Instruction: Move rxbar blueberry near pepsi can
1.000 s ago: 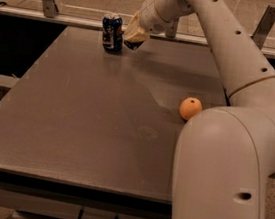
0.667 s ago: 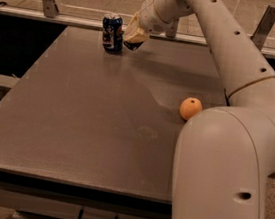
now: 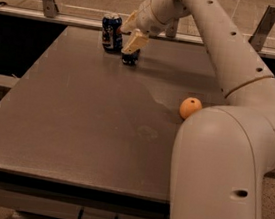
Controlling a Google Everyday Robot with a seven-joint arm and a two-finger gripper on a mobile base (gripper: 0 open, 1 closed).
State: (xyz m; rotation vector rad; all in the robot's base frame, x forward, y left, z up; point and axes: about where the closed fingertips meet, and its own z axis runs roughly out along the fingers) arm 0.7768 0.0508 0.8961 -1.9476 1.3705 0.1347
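Camera view: the hand point(image 3: 132, 44) hangs just right of the pepsi can point(image 3: 112, 32). The rxbar blueberry point(image 3: 129, 58) sits on the tabletop point(image 3: 75, 123) right under its tip. It is released.

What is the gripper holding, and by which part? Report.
Nothing: the gripper sits at the top end of the rxbar blueberry, beside the pepsi can.
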